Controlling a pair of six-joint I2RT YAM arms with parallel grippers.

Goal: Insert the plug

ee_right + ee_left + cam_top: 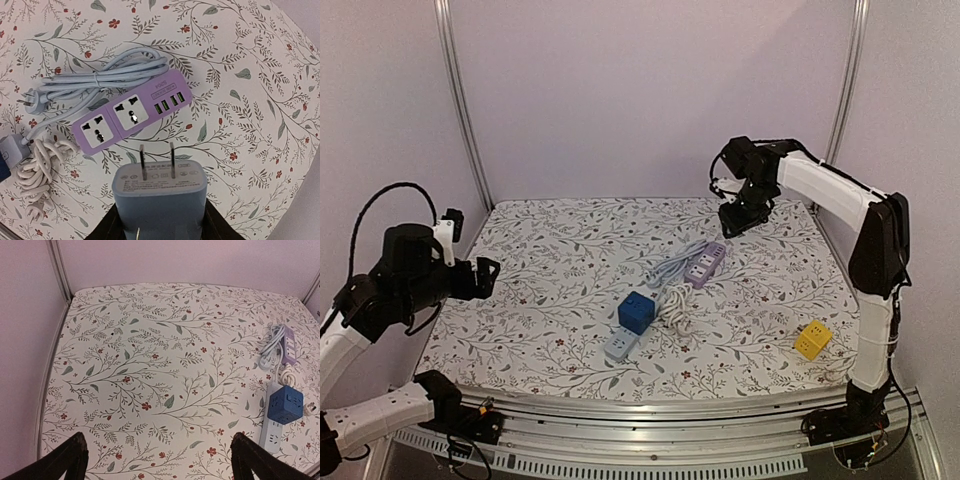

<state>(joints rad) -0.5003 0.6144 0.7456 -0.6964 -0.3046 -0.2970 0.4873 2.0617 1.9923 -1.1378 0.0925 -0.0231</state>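
Alignment is mattering most: our right hand (160,227) is clenching the boxy blue-grey plug (159,195), its two flat metal prongs (143,162) pointing at, not touching, the smooth purple power strip (150,112) on the floral table (260,115). We are judging that the prongs need squaring to a socket (131,109) before pushing straight; farther off, our left hand (160,457) is hanging open, empty.

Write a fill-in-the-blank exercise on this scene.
The right gripper holds a plug with ___ prongs.
Those prongs point toward the ___ power strip.
The left gripper is empty, its jaws ___.
The lone cube near the right arm is ___.
Missing words: two; purple; open; yellow.
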